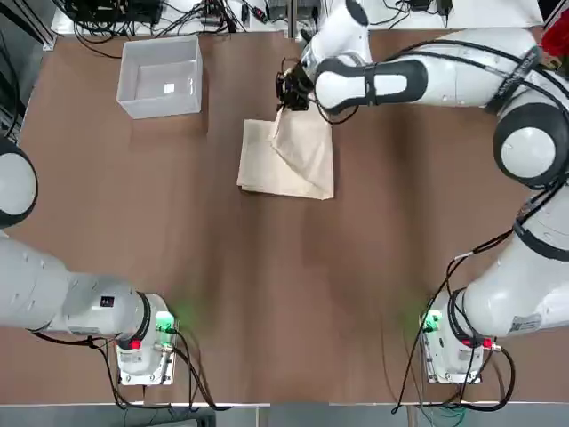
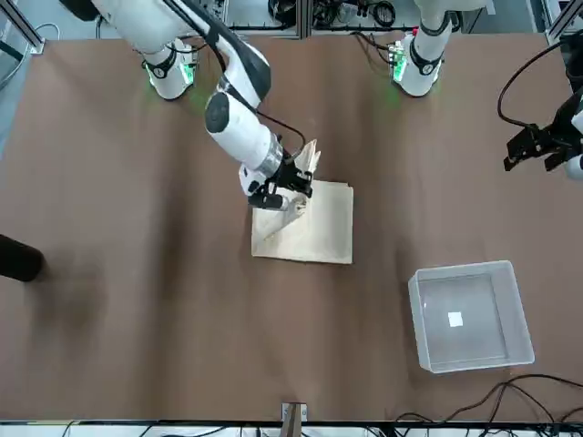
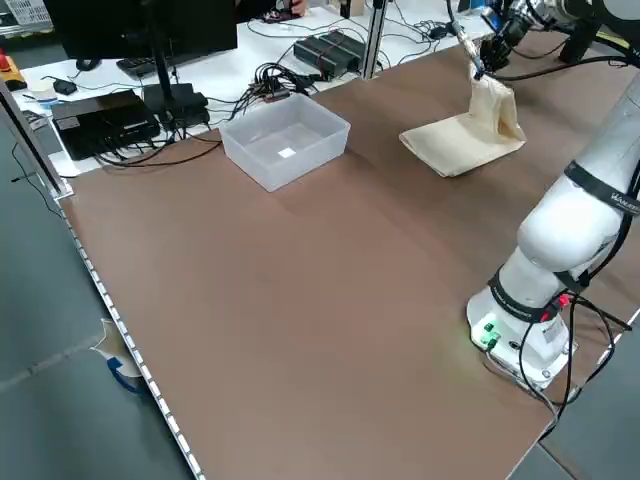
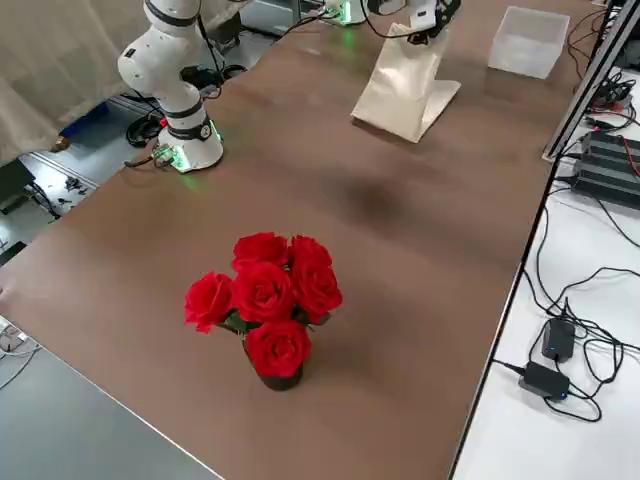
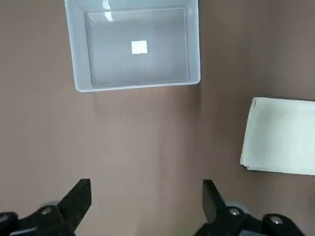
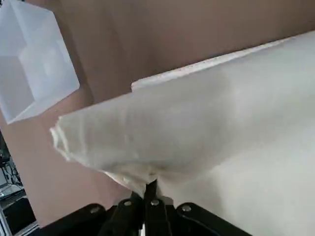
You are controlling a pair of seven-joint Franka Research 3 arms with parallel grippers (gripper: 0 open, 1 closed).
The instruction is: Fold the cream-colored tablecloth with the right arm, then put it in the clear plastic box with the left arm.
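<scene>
Over the table (image 1: 267, 267): right gripper (image 1: 290, 92) jaws pinched on lifted edge of cream-colored tablecloth (image 1: 289, 165); left gripper (image 5: 145, 206) jaws spread wide, empty.

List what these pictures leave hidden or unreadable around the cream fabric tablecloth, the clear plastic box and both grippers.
- Right gripper: top view, its fingertips are buried in the lifted corner of the cream fabric tablecloth.
- Tablecloth's far end: left wrist view, cut off by the picture's edge.
- White label in the clear plastic box: too small to read anywhere.
- Left gripper: top view, outside the picture; only the wrist and front views show it.
</scene>
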